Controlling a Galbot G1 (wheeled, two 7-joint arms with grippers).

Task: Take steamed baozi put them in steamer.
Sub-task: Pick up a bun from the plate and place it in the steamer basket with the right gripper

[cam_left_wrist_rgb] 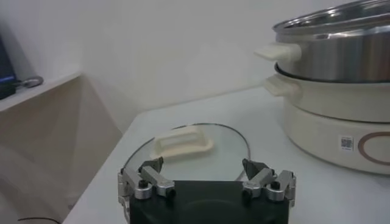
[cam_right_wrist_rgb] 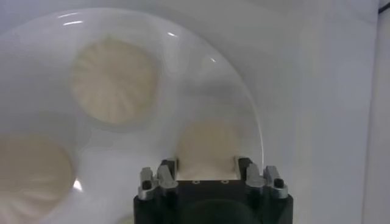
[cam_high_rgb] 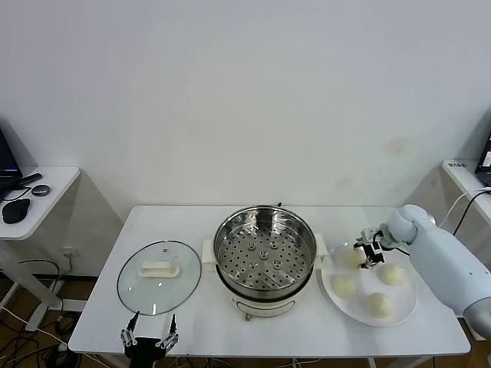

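Several cream-white steamed baozi lie on a white plate [cam_high_rgb: 406, 310] to the right of the steamer [cam_high_rgb: 265, 251], a shiny steel pot with a perforated tray holding nothing. My right gripper [cam_high_rgb: 369, 249] is down on the plate's back left baozi [cam_high_rgb: 349, 259]. In the right wrist view its fingers are on both sides of that baozi [cam_right_wrist_rgb: 207, 145], closing on it. Three more baozi [cam_right_wrist_rgb: 114, 82] [cam_right_wrist_rgb: 30, 176] lie farther off on the plate [cam_right_wrist_rgb: 244, 103]. My left gripper [cam_high_rgb: 149, 337] waits open at the table's front edge, near the lid.
A round glass lid [cam_high_rgb: 159, 277] with a white handle [cam_left_wrist_rgb: 183, 143] lies flat on the table left of the steamer [cam_left_wrist_rgb: 341, 61]. A side desk [cam_high_rgb: 38, 188] with a mouse stands at the far left. The left gripper [cam_left_wrist_rgb: 204, 169] faces the lid.
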